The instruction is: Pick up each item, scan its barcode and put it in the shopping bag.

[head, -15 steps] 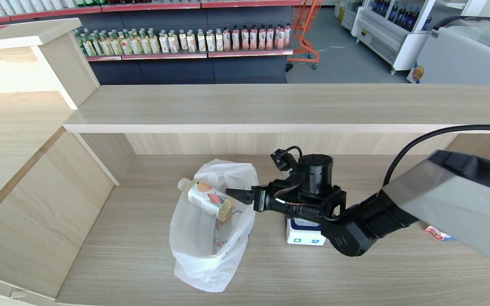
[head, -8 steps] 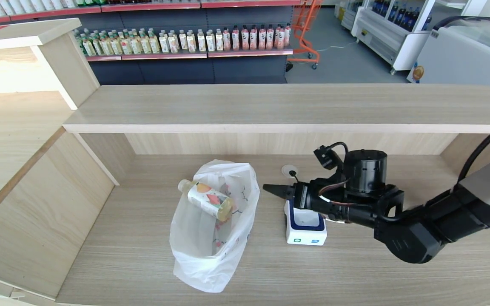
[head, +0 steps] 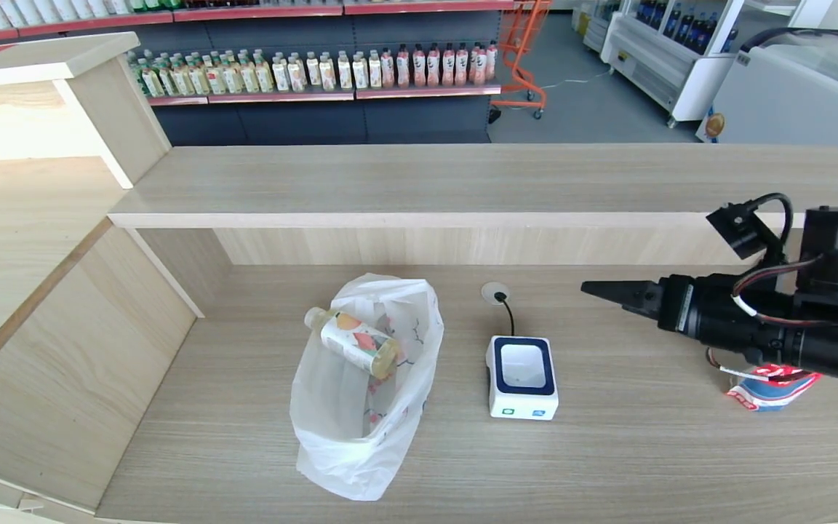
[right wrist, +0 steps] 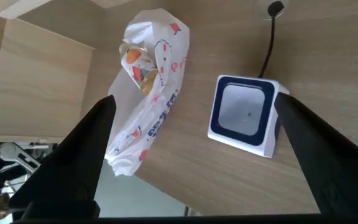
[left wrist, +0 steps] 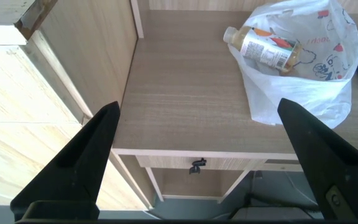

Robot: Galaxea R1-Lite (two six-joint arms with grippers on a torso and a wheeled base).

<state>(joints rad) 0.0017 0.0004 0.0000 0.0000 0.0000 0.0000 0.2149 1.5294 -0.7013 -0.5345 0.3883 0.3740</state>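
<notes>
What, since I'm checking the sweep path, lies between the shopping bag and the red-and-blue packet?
In the head view, the scanner stands between the shopping bag and the packet, apart from both.

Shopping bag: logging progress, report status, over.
Left gripper, right gripper: jaws open, empty. Bottle resting in mouth of shopping bag. Red-blue packet on counter at robot's right, unbagged.

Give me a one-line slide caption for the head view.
Bottle lying in the open shopping bag, scanner beside it, open right pincer hovering over the counter near a red-and-blue packet.
</notes>
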